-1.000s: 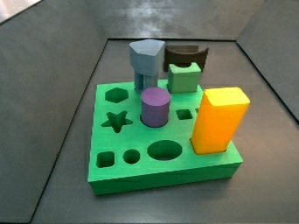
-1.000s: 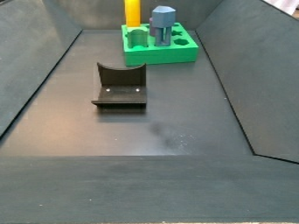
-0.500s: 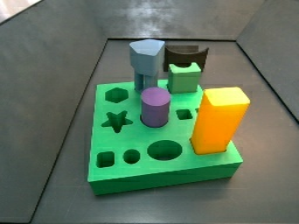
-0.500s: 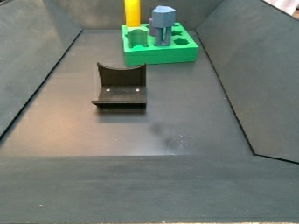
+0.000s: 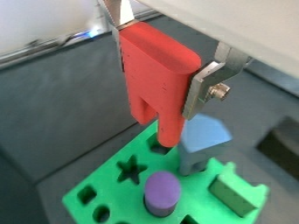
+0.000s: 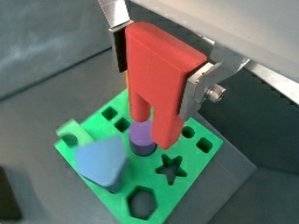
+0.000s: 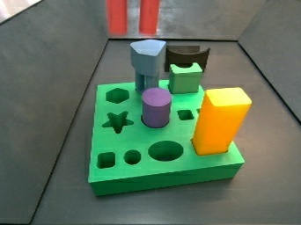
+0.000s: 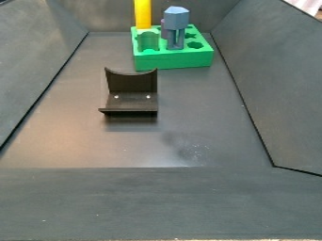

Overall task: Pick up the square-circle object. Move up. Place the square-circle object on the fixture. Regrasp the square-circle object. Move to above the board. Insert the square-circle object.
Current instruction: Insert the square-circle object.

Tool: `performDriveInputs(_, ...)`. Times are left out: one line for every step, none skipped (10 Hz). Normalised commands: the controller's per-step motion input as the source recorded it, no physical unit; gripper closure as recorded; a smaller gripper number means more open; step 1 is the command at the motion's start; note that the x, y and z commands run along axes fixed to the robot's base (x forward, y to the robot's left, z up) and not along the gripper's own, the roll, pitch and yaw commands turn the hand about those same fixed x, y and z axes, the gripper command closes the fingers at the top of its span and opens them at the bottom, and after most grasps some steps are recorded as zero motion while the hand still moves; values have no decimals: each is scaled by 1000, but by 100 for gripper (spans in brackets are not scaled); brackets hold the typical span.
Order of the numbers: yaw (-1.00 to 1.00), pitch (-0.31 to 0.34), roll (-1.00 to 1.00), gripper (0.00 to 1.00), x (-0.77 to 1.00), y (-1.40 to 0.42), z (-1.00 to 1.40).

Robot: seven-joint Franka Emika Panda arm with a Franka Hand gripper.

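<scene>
We see the tool (image 5: 163,66) pinching the square-circle object (image 5: 158,79) between its two silver fingers (image 5: 211,83), high over the board (image 5: 117,188). In both wrist views the red piece hangs with its long axis pointing down toward the green slab, its split end lowest, and the board lies directly beneath it. In a side view only the bottom of the red piece (image 7: 133,16) shows at the upper edge of the picture, well above the board (image 7: 165,167) and toward its far side. We judge the coming move turns on this: the piece hangs upright over the slab but clear of it, so it must be brought over the matching hole and lowered straight down along its own axis. Which hole it sits over we cannot tell.

Counting: one red piece, one board, one fixture (image 8: 128,92) standing on the floor apart from the board and bare. On the board we count one purple cylinder (image 7: 157,107), one blue-grey peg (image 7: 146,61), one orange block (image 7: 220,119) and one green cube (image 7: 187,77). The open holes we can make out in that side view are a hexagon, a star, a large oval and a few small ones.
</scene>
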Motion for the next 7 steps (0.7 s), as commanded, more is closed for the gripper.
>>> performDriveInputs(640, 0, 73, 100, 0, -529, -723)
performDriveInputs(500, 0, 86, 100, 0, -677, -760)
performDriveInputs(429, -27, 99, 100, -100, -774, -594)
performDriveInputs(423, -70, 91, 100, -126, -777, -529)
performDriveInputs(380, -94, 77, 100, -123, -817, -503)
performDriveInputs(340, -134, 56, 100, -106, -843, -469)
performDriveInputs(380, -220, 0, 100, -83, -760, -343)
